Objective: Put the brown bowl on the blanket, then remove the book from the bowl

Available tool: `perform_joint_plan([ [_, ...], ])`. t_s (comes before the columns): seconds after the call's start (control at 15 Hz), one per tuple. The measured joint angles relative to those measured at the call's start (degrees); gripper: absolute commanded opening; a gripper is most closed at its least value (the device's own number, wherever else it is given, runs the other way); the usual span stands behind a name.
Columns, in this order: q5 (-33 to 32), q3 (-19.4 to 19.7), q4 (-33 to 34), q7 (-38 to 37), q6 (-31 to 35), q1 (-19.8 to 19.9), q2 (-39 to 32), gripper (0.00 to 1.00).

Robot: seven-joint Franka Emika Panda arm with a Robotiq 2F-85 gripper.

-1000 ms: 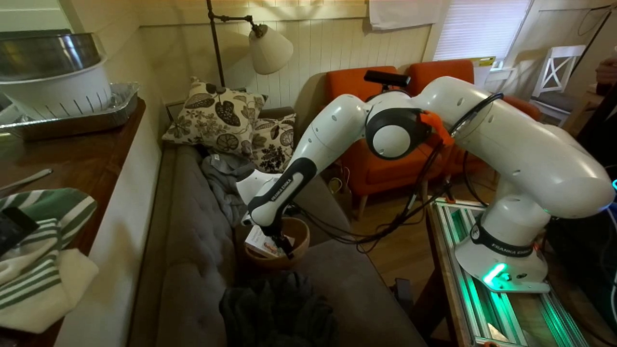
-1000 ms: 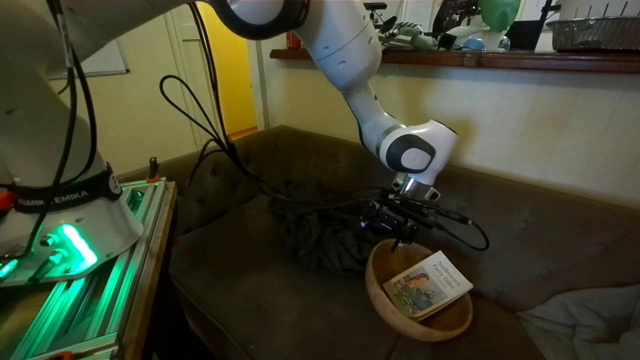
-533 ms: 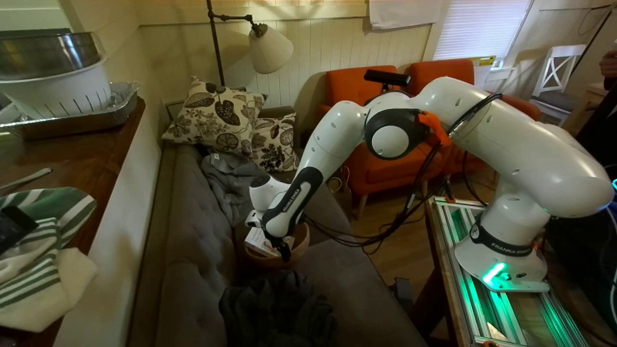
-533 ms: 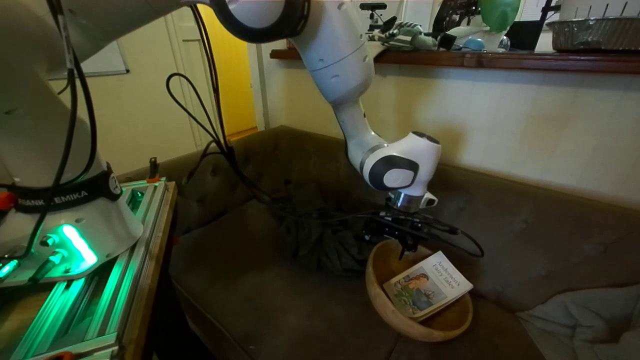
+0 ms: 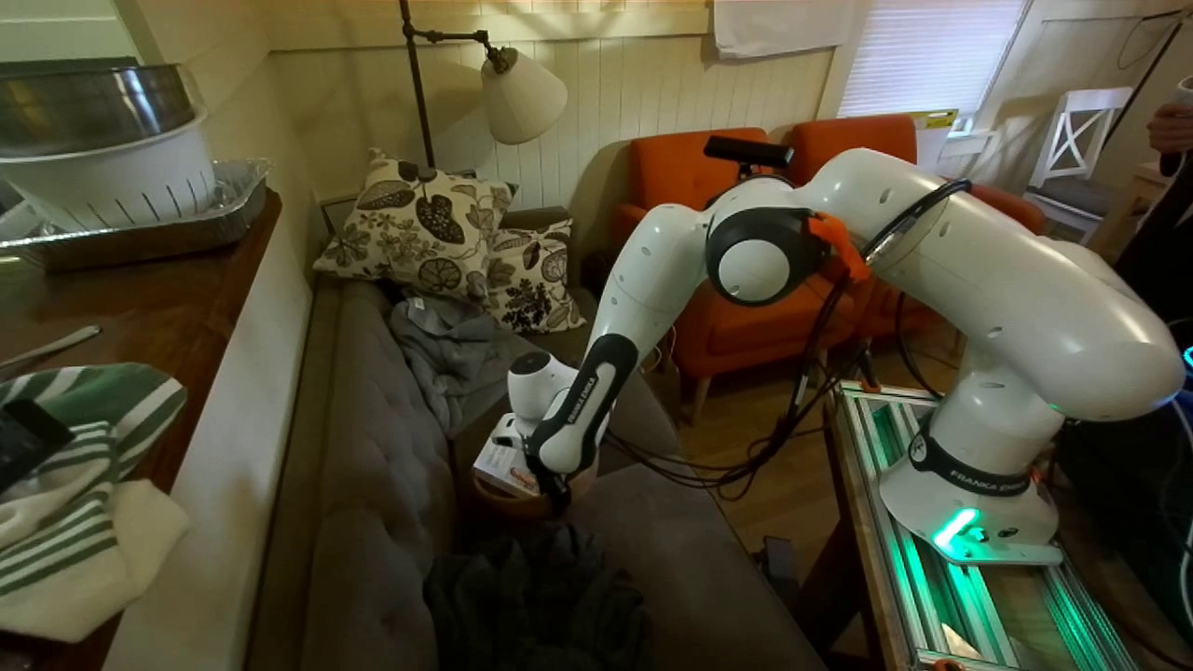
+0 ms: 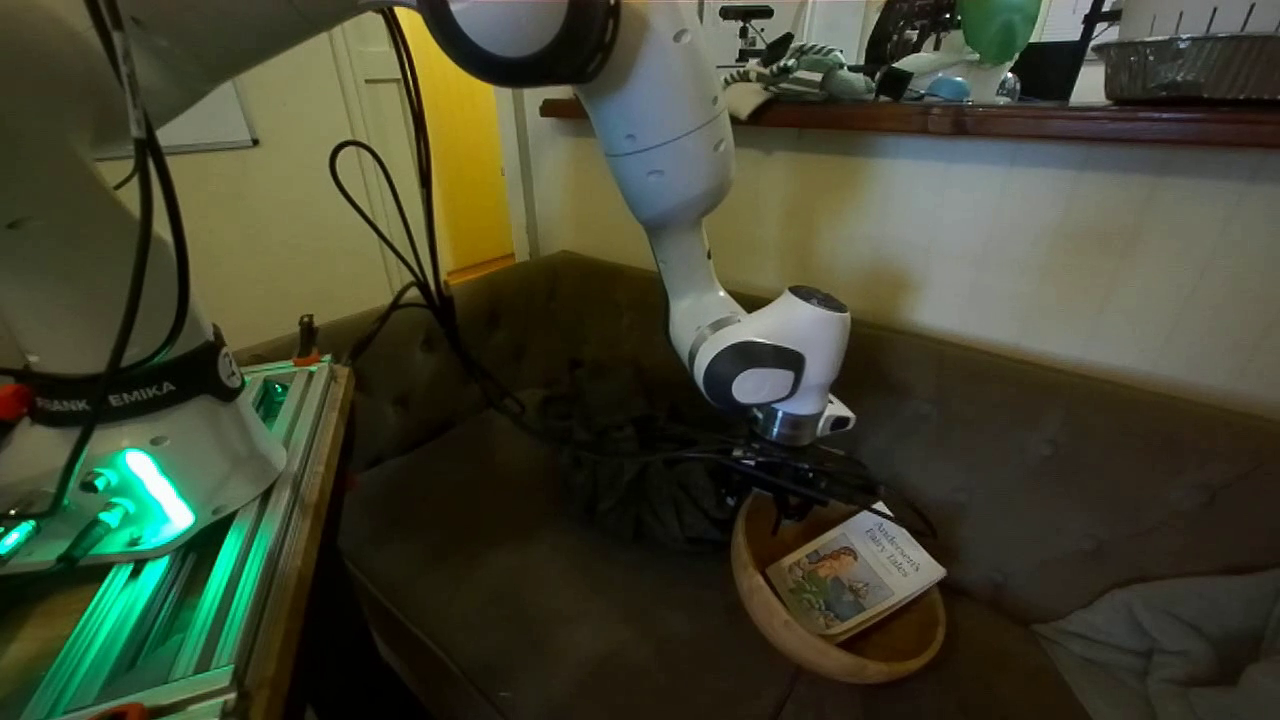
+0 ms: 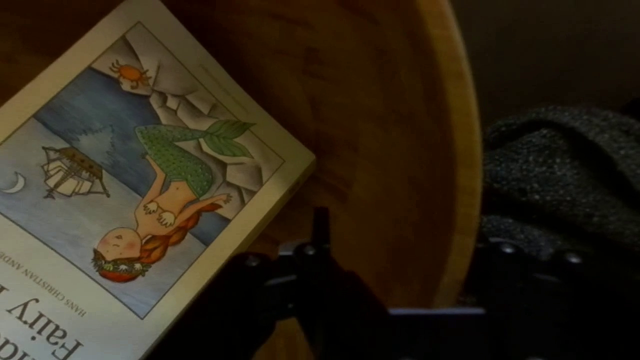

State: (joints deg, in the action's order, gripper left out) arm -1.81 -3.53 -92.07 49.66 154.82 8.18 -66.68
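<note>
The brown wooden bowl point(image 6: 785, 625) sits on the sofa in both exterior views point(image 5: 513, 506). A book point(image 6: 860, 572) with a mermaid cover lies tilted inside it, and it also shows in the wrist view point(image 7: 165, 165). A dark crumpled blanket point(image 5: 536, 596) lies on the sofa beside the bowl, and it also shows in an exterior view point(image 6: 645, 490). My gripper point(image 6: 785, 515) is at the bowl's rim on the blanket side. In the wrist view the gripper point(image 7: 400, 227) is open, one finger over the bowl's inside, the other beyond the rim point(image 7: 470, 165).
A grey cloth point(image 5: 447, 349) lies farther along the sofa, near patterned pillows point(image 5: 429, 224). The sofa back point(image 6: 1050, 470) rises behind the bowl. A wooden ledge point(image 6: 960, 120) runs above the sofa. Cables point(image 6: 430, 260) hang from the arm.
My gripper has moved down and toward the blanket side of the bowl, and the wrist has become more upright. The bowl, book and blanket have not moved.
</note>
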Motion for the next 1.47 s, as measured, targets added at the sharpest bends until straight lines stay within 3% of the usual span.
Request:
perform_joint_plan([
  [0.2, 0.0, -0.7, -0.7, -0.6, -0.1, 0.8, 0.2, 0.08],
  [0.33, 0.0, -1.3, -1.0, -1.7, -0.7, 1.1, 0.5, 0.00],
  [0.67, 0.0, -0.4, -4.1, -8.2, -2.1, 1.0, 3.6, 0.04],
  [0.87, -0.5, 2.6, -10.2, -16.0, -0.6, -1.0, 7.3, 0.04],
  [1.13, -6.2, 9.6, -20.9, -29.1, 4.7, -8.5, 13.4, 0.04],
  [1.47, -18.6, 22.8, -31.3, -42.0, 5.9, -25.6, 22.4, 0.04],
])
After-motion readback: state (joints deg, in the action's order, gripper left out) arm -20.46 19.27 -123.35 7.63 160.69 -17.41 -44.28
